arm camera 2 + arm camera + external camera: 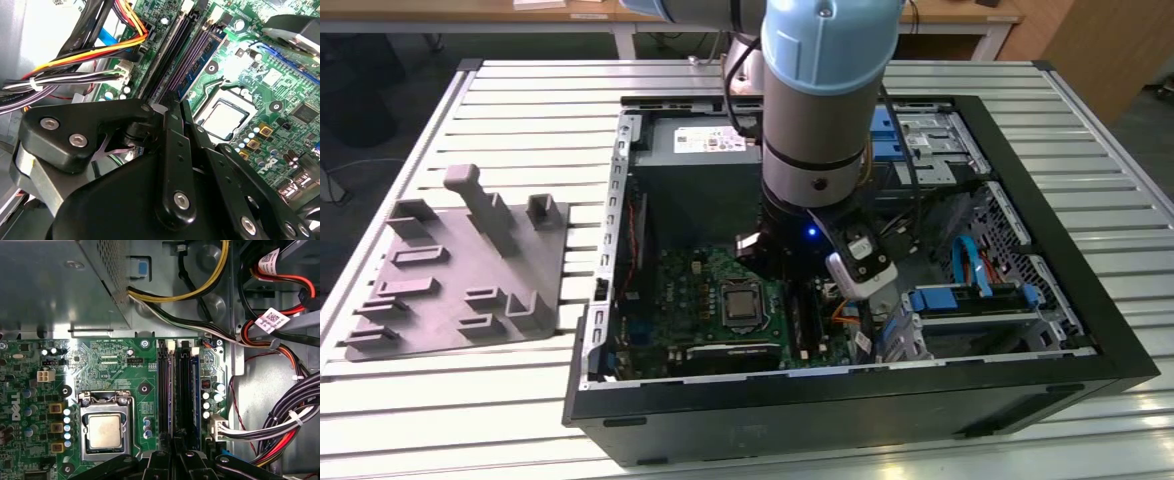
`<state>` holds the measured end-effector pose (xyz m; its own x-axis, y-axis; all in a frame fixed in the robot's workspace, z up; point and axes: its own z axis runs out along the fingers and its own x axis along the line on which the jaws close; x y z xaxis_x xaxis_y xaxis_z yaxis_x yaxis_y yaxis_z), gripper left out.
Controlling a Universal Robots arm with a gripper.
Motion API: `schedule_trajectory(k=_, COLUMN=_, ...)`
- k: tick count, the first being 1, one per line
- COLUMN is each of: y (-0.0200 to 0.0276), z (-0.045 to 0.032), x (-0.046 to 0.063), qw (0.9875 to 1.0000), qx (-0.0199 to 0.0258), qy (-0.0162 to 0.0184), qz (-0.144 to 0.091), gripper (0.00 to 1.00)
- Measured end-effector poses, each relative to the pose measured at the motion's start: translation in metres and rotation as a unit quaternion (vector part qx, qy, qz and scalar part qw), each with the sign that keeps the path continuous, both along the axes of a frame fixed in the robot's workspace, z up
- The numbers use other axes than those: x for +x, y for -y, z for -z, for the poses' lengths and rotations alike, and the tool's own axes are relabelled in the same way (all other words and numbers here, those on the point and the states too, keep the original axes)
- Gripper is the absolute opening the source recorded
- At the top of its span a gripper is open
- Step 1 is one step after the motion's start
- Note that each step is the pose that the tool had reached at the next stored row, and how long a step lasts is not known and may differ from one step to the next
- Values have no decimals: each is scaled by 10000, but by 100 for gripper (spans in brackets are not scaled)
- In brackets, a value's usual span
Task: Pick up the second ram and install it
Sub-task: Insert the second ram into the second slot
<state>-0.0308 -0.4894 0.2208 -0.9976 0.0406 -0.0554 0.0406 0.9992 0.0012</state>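
The black linkage of my gripper point(175, 102) sits closest in both wrist views, its two narrow fingers point(169, 125) drawn together with only a hairline between them. I cannot tell whether anything is pinched there. The tips hang just above the near end of the long black memory slots point(174, 390) on the green motherboard point(100, 360). The second ram is hard to single out. A thin blue-green strip point(196, 390) runs along the slot on the side away from the processor socket point(105, 432), and it may be the stick's edge, though I cannot be sure. The socket lies just beside the slots, its metal lid bright. White lettering is printed across the board and a maker's mark sits at its edge; I leave both unread. White barcoded tags point(272, 317) wrap the cables beyond the slots, where yellow, orange and black leads point(75, 60) bunch. In the exterior view my arm point(827, 100) reaches down into the open computer case point(854, 410), whose grey power supply carries a white sticker point(707, 142). The grey holder tray point(454, 270) stands well apart on the slatted table point(520, 90), at the exterior view's left.
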Motion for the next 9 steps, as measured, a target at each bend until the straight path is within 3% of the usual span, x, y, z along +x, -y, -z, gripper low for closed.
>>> schedule_trajectory(k=9, y=-7, z=19, x=14, qw=10000, qx=-12, qy=0, qz=1, gripper=14)
